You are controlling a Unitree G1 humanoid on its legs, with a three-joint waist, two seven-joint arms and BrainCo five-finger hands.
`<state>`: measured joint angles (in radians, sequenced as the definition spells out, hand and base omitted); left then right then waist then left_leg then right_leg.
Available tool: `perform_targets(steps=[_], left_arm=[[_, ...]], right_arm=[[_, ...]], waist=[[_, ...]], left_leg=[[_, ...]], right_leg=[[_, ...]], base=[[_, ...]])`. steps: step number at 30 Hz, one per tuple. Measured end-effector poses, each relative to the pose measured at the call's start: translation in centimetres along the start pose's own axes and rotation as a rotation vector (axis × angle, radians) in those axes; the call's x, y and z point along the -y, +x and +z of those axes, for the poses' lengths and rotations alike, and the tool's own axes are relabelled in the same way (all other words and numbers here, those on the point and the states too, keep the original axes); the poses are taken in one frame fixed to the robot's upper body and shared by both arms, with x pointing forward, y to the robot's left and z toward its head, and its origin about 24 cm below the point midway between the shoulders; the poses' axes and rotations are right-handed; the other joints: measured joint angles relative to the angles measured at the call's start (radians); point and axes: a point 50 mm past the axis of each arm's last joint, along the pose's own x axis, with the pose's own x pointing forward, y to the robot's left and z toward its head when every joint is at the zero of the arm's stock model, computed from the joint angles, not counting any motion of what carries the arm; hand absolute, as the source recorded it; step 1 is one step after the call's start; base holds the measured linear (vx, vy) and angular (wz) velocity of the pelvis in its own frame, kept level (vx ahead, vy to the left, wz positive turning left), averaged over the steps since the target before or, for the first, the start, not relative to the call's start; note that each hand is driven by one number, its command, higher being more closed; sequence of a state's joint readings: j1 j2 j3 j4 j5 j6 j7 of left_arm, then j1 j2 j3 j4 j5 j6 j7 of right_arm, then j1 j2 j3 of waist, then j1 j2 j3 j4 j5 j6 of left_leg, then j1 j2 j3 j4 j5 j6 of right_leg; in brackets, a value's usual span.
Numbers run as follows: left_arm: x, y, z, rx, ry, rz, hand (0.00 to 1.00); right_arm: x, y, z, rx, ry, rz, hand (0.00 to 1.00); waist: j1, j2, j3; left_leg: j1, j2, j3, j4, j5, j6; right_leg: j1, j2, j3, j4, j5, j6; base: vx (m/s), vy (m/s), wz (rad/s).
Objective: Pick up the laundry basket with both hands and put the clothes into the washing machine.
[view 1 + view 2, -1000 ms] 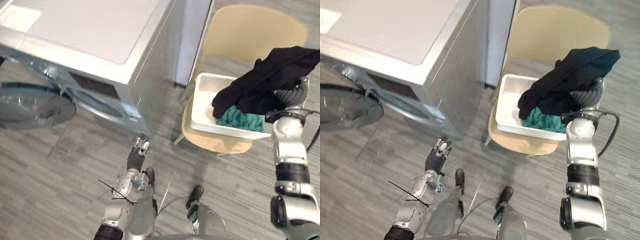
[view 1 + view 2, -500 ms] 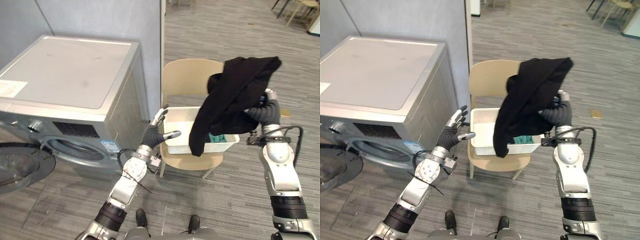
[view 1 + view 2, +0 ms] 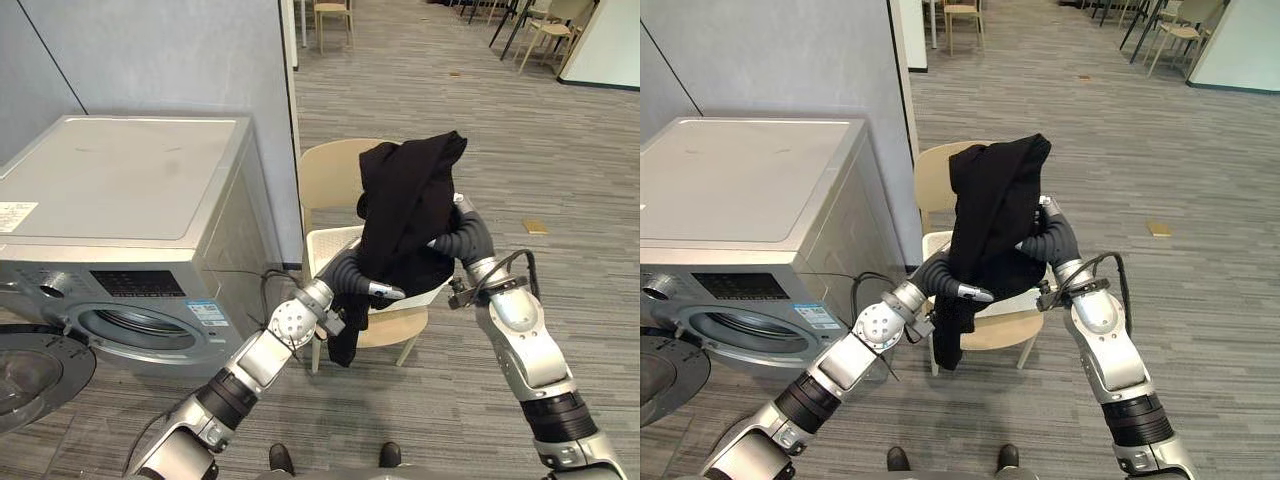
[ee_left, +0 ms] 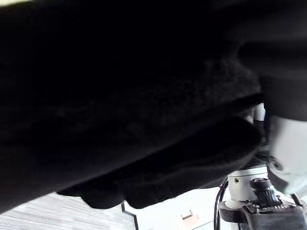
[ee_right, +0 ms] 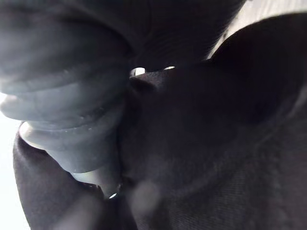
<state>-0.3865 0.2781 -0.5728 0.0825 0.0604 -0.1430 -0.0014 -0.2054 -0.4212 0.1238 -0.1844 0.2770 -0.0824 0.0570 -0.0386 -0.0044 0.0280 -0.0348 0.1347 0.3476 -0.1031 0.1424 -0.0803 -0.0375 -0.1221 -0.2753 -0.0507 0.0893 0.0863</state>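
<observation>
Soft, even indoor light falls on the grey floor (image 3: 560, 180) and the washing machine (image 3: 120, 185), whose pale top shows a mild sheen. The black garment (image 3: 400, 210) reads as a nearly featureless dark mass. Both wrist views are dim, with small overexposed white patches beside it.

Much concealed behind a draped black garment (image 3: 400, 215).
Cannot tell the grip of left hand (image 3: 382, 291) or right hand (image 3: 455, 240) beneath it; cannot see most of the white basket (image 3: 322, 246) or chair (image 3: 325, 172) seat; cannot see the whole washing machine door (image 3: 28, 372), cropped at the left edge.
</observation>
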Motion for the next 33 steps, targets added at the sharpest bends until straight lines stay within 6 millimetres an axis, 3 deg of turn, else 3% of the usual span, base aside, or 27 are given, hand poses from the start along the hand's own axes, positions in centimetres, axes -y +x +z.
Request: perform_targets(steps=[11,12,26,27,33], left_arm=[[1.1,0.2,-0.7,-0.032,-0.058,-0.110,0.00],[1.3,0.2,-0.7,-0.036,-0.055,-0.120,1.00],[0.8,0.8,-0.9,-0.046,-0.069,-0.025,1.00],[0.8,0.6,-1.0,-0.053,-0.093,0.000,1.00],[0.9,-1.6,-2.1,-0.106,-0.200,0.127,1.00]], right_arm=[[-2.1,0.2,0.4,0.023,0.027,0.085,1.00],[-2.5,0.2,0.4,0.023,0.038,0.095,1.00],[-4.1,0.5,0.4,0.043,0.160,0.098,1.00],[-4.2,0.5,0.4,0.043,0.165,0.097,0.00],[-4.5,-0.6,-0.6,0.001,0.199,0.056,0.00]], waist=[[-0.001,0.013,-0.036],[-0.002,0.016,-0.039],[0.001,0.021,-0.045],[0.001,0.021,-0.045],[0.004,0.021,-0.045]], left_leg=[[-0.004,-0.005,-0.004,0.000,0.004,0.005],[-0.004,-0.006,-0.006,0.000,0.004,0.005],[-0.003,-0.008,-0.021,0.000,0.004,0.005],[-0.003,-0.008,-0.021,0.000,0.004,0.005],[-0.004,-0.008,-0.026,0.000,0.003,0.005]], right_leg=[[0.006,-0.002,-0.001,-0.018,0.007,0.005],[0.007,-0.002,-0.002,-0.021,0.009,0.006],[0.017,-0.004,-0.014,-0.022,0.006,0.003],[0.017,-0.004,-0.014,-0.022,0.006,0.003],[0.020,-0.003,-0.018,-0.024,0.005,0.004]], base=[[0.03,-0.006,0.01],[0.06,-0.010,0.03],[0.01,-0.002,0.02],[0.00,0.000,0.00],[0.03,-0.007,0.02]])
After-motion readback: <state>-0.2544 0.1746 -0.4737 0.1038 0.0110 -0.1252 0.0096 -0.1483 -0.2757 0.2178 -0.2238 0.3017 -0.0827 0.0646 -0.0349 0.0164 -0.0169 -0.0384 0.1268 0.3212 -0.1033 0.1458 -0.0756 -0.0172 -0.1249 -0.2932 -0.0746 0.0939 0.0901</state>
